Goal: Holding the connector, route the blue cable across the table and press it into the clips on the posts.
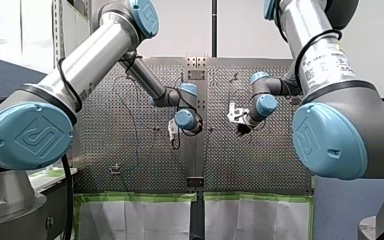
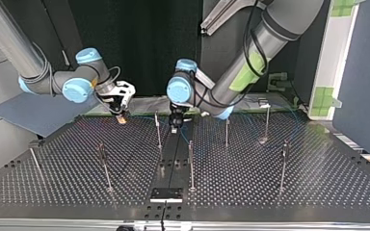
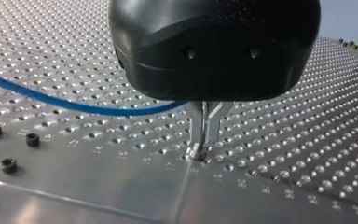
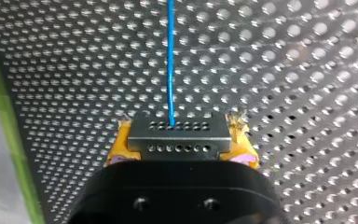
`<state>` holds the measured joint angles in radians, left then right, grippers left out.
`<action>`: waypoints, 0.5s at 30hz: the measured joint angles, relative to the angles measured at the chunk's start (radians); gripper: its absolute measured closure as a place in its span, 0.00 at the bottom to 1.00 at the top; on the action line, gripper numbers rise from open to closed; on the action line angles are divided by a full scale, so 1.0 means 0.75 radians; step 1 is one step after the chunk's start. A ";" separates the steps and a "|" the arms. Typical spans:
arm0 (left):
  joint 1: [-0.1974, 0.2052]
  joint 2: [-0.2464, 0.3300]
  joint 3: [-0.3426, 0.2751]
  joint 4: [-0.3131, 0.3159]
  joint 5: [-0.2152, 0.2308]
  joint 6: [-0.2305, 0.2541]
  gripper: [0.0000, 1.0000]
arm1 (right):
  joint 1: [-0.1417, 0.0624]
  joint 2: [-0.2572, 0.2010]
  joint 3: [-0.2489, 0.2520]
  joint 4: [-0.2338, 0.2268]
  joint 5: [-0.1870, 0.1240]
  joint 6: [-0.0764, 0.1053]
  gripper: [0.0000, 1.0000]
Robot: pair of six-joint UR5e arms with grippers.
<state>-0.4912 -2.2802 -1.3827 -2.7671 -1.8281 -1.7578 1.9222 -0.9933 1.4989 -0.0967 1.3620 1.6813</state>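
Blue cable: one end enters the connector, and the run leads straight ahead from it, low over the perforated tabletop.

Connector: clamped across its width by my right gripper, with the yellow pads bearing on both ends and the rows of holes facing outward. Judged reason: gripping the rigid body rather than the wire lets the arm pull the run taut without kinking it.

My left gripper: positioned further along the cable from the connector and pointing straight down. Its metal fingers are drawn in to a thin slit, with the tips at the tabletop surface. The cable passes just behind these fingers; whether it is pinched between them cannot be determined. Judged reason: the low, narrow stance suits pinning or guiding the run near the surface while the connector end is drawn away.

Posts: in the top view, one stands between the connector and my left gripper. The others lie beyond that gripper from the connector or nearer the camera. The clips are too small to make out. No cable is seen seated on any post, so routing is judged to be at an early stage, with pressing-in not yet done.
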 joint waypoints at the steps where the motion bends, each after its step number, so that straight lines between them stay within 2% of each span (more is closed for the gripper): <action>1: 0.002 0.000 0.004 -0.004 0.000 0.003 0.94 | -0.004 0.002 -0.013 0.000 -0.002 0.003 1.00; 6: 0.009 0.000 0.014 -0.020 -0.011 0.017 0.90 | -0.022 0.007 -0.051 0.001 -0.007 0.011 1.00; 8: 0.009 0.000 0.015 -0.024 -0.015 0.019 0.83 | -0.030 0.008 -0.061 0.001 -0.012 0.012 1.00; 9: 0.009 0.000 0.016 -0.027 -0.016 0.020 0.83 | -0.033 0.008 -0.065 0.001 -0.015 0.012 1.00; 10: 0.009 0.000 0.016 -0.030 -0.017 0.020 0.73 | -0.036 0.009 -0.068 0.001 -0.020 0.012 1.00; 11: 0.008 0.000 0.016 -0.033 -0.017 0.021 0.58 | -0.037 0.009 -0.069 0.001 -0.024 0.012 1.00; 12: 0.007 0.000 0.016 -0.035 -0.017 0.022 0.58 | -0.038 0.009 -0.070 0.002 -0.027 0.012 1.00; 14: 0.003 0.000 0.016 -0.040 -0.016 0.022 0.34 | -0.040 0.009 -0.071 0.003 -0.031 0.011 1.00; 15: 0.001 0.000 0.016 -0.044 -0.015 0.022 0.34 | -0.041 0.010 -0.071 0.003 -0.032 0.011 1.00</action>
<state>-0.4905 -2.2800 -1.3708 -2.8001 -1.8394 -1.7411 1.8917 -0.9861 1.4458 -0.0941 1.3379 1.6893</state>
